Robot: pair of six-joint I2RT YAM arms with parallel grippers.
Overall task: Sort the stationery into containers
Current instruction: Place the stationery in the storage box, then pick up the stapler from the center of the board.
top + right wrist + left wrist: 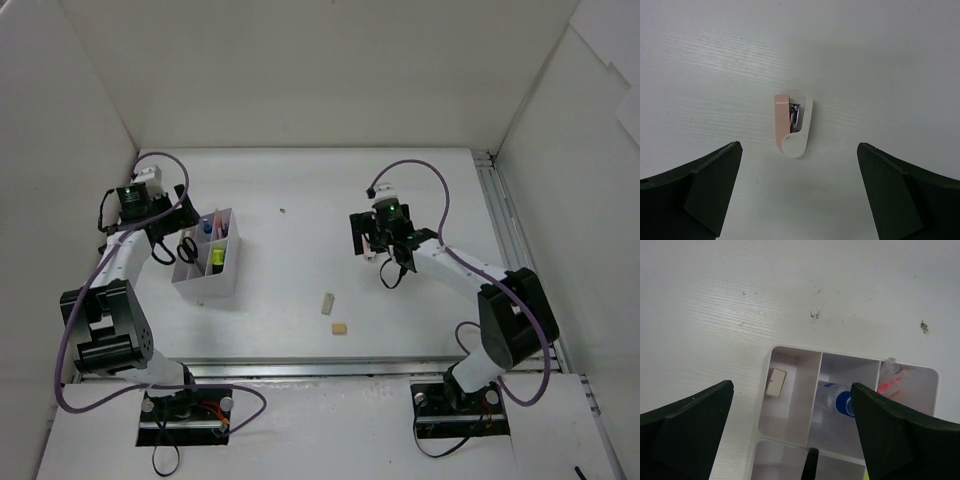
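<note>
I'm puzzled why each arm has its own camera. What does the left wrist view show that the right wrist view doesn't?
Left only: the box, with an eraser in one compartment and a blue-capped item in the next. Right only: a pink-white item lying on the table. Both: the white table and each arm's own dark fingers, spread wide, holding nothing.

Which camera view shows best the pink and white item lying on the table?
The right wrist view: the pink and white item lies whole and sharp mid-frame. The top view gives only a tiny speck under the right gripper. The left wrist view misses it.
</note>
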